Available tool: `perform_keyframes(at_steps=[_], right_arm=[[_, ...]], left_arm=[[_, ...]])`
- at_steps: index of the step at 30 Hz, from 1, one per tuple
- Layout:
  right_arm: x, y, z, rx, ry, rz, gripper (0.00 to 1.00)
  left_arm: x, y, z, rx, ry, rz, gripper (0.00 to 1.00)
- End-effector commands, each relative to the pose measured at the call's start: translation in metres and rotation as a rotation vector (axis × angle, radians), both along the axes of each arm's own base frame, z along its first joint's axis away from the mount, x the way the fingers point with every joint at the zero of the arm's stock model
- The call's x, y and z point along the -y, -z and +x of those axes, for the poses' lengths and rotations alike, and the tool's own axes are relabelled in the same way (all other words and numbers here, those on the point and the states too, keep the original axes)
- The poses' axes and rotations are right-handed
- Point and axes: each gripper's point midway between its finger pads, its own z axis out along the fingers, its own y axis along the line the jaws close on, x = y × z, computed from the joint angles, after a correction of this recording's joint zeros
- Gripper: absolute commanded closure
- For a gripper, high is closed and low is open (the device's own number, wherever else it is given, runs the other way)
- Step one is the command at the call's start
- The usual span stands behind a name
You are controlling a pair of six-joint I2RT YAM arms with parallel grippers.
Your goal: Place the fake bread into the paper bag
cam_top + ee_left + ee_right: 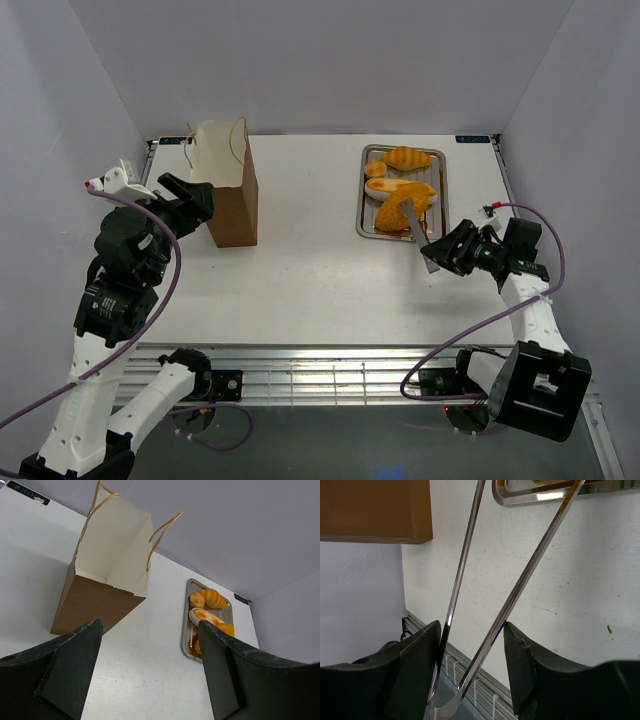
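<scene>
Clamping the tongs [412,218] in the right gripper [443,251] for reaching the bread [402,188] lying on the tray [362,216], and hovering the left gripper [192,200], jaws wide, just beside the upright bag [233,198], probably for steadying it.

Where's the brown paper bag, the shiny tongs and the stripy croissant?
Brown kraft paper bag [233,205]: top external view, its brown side wall.
Silver metal tongs [526,575]: right wrist view, middle of one shiny arm.
Ridged golden-orange toy croissant [408,157]: top external view, its middle.
</scene>
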Motion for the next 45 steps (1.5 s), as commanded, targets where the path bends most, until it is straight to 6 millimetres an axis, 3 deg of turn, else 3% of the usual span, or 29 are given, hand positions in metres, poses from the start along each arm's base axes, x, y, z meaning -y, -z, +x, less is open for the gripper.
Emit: perform_keyframes(at_steps=[1,10,23,30,40,45], right_arm=[[-0.001,0.001,0.006,0.050,-0.027,-0.001,0.41],[0.000,0.014,0.015,0.036,-0.034,0.009,0.40],[0.007,0.008,0.039,0.080,-0.007,0.007,0.40],[0.010,0.005,0.050,0.124,0.006,0.000,0.46],[0.018,0.003,0.047,0.141,0.049,-0.088,0.86],[0.020,-0.013,0.043,0.150,0.070,-0.104,0.92]], left_arm=[[0.000,0.004,-0.002,-0.008,0.003,-0.001,0.13],[0.000,0.002,-0.002,-0.005,0.005,0.001,0.13],[0.002,0.005,-0.003,-0.007,0.009,-0.019,0.13],[0.002,0.005,-0.004,-0.003,0.011,-0.028,0.13],[-0.001,0.002,-0.006,0.005,-0.002,-0.025,0.13],[-0.006,0.001,-0.005,0.008,-0.030,-0.016,0.13]])
